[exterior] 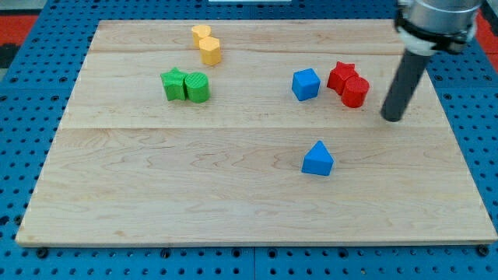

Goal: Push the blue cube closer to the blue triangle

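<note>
Blue cube (306, 84) sits on the wooden worktop (194, 194) in the upper right part of the frame, right of centre. The blue triangle (317, 159) lies well apart from it, lower in the frame and slightly further right. Just right of the blue cube are 2 red blocks touching each other: a red star (341, 75) and a red cylinder (355, 91). My tip (393, 117) rests on the worktop to the right of the red cylinder, near it but not touching, with both red blocks between it and the blue cube. This tool is a plain rod, with nothing to open or close, and it holds nothing. In the upper left are a green star (173, 83) touching a green cylinder (197, 87), and above them 2 yellow blocks (207, 44) touching.
</note>
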